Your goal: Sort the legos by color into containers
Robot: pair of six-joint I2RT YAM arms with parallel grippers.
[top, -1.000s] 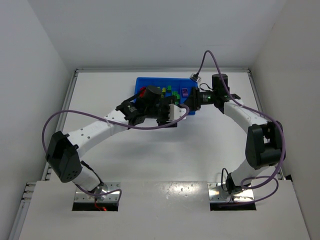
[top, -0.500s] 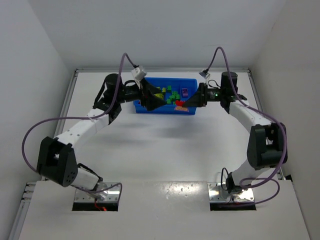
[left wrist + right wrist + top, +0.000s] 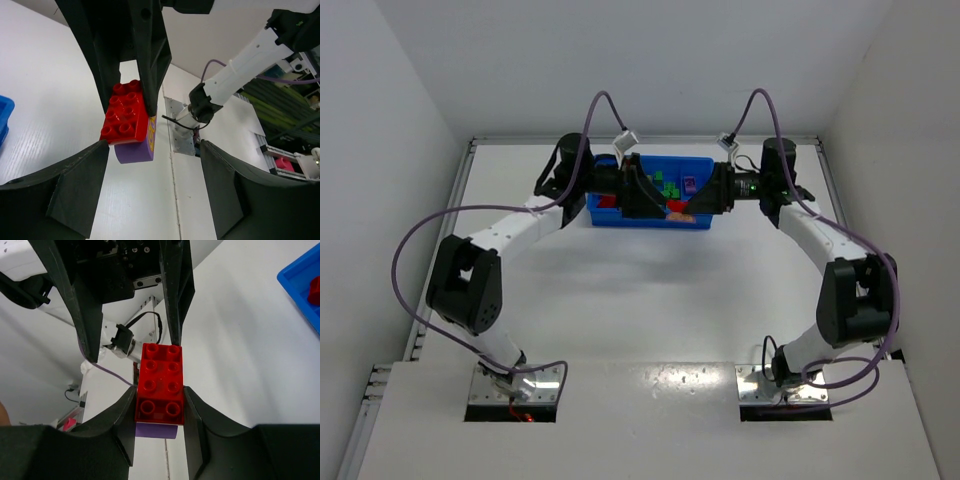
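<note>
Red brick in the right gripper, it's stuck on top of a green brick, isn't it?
Not quite. The red brick in the right gripper is stuck on a purple brick, not a green one. The right wrist view shows the purple peeking out from under the red.

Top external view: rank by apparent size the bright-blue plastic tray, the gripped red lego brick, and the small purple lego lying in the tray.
Largest: bright-blue plastic tray, by far.
Then: red lego brick and purple lego look about alike. The red one is raised, so nearer the camera, and I won't rank those two.
</note>
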